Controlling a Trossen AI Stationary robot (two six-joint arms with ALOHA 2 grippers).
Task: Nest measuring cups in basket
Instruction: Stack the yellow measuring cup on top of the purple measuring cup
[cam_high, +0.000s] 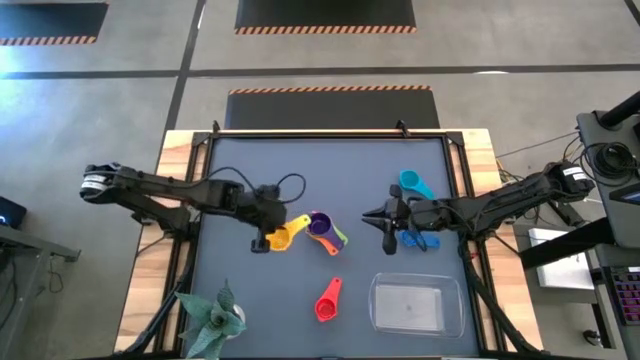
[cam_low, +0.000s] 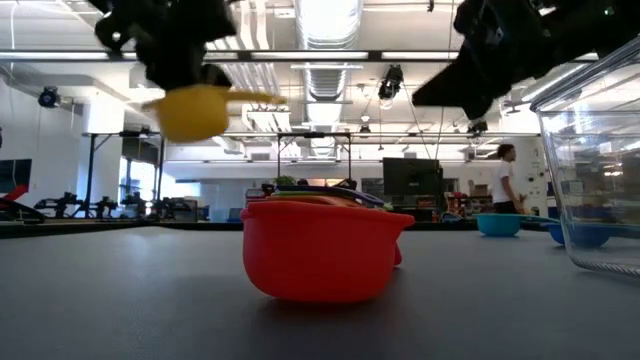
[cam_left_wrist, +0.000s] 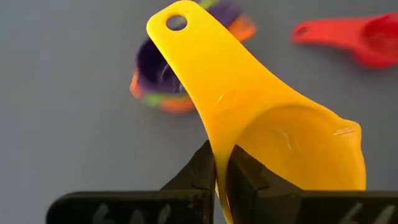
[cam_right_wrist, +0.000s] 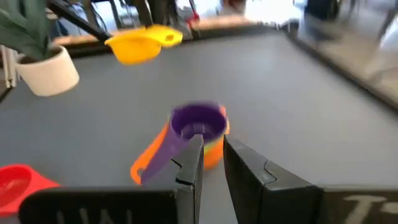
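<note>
My left gripper is shut on a yellow measuring cup, held in the air left of centre. Just to its right a stack of cups, purple in green in orange, rests on the mat. A red cup lies nearer the front edge. A cyan cup and a blue cup lie at the right. The clear basket stands at the front right. My right gripper hovers right of the stack, fingers a little apart with nothing between them. My left gripper pinches the yellow cup's bowl wall at the side, close to where the handle starts. One finger is inside the bowl and one outside. The fingers slant down from the table's left. The cup hangs clear of the table, about level, open side up.
A potted plant stands at the front left corner. The dark mat has a raised frame around it. Bare mat lies between the red cup and the plant and along the far side.
</note>
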